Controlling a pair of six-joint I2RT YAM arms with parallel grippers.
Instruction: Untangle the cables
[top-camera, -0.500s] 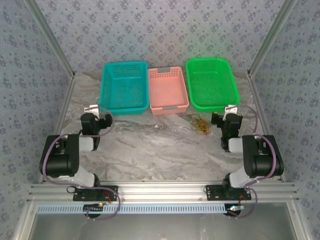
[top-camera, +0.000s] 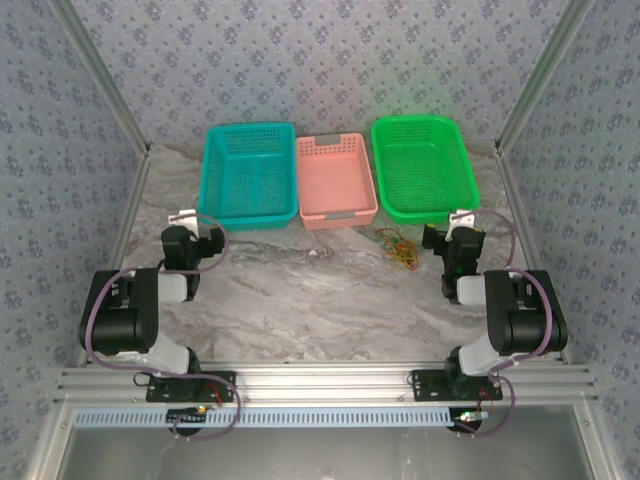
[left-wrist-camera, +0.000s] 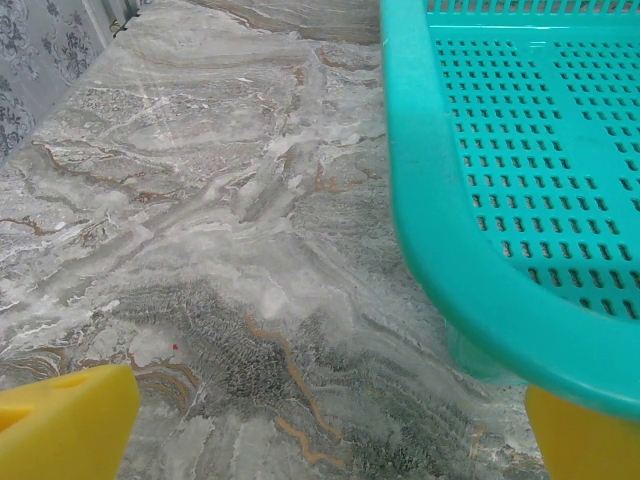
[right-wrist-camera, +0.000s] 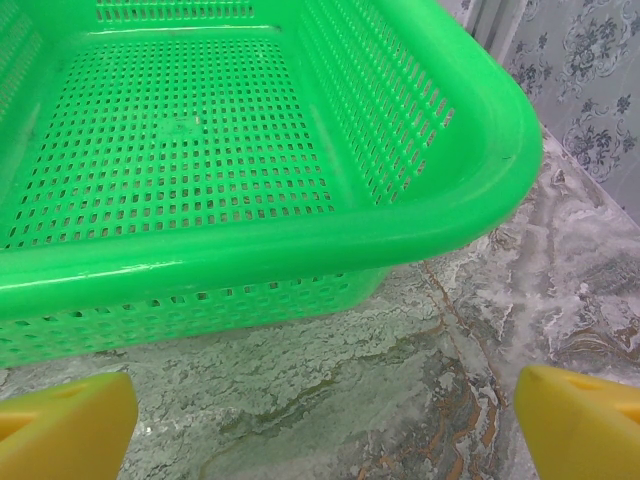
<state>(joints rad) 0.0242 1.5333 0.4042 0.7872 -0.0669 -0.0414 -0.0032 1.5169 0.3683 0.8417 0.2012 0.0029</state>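
1. I read the left gripper as spread wide: in the left wrist view its two yellow fingertips sit at the bottom corners of the picture with only bare tabletop between them.
2. In the top view the left gripper hangs just in front of the near left corner of the teal basket. In the wrist view that basket's rim curves past close to the right fingertip.
3. I read the right gripper as spread wide too: its yellow fingertips stand at the two lower corners, gripping nothing.
4. In the top view the right gripper sits just before the near right corner of the green basket. The right wrist view looks over that basket's rim into its perforated floor.
5. The cables lie as one small tangle of yellow-orange and red wire on the marbled table. They lie just in front of the gap between the pink basket and the green basket, left of the right gripper and apart from it.
6. The three baskets stand side by side along the far edge of the table: teal, pink, green from left to right.
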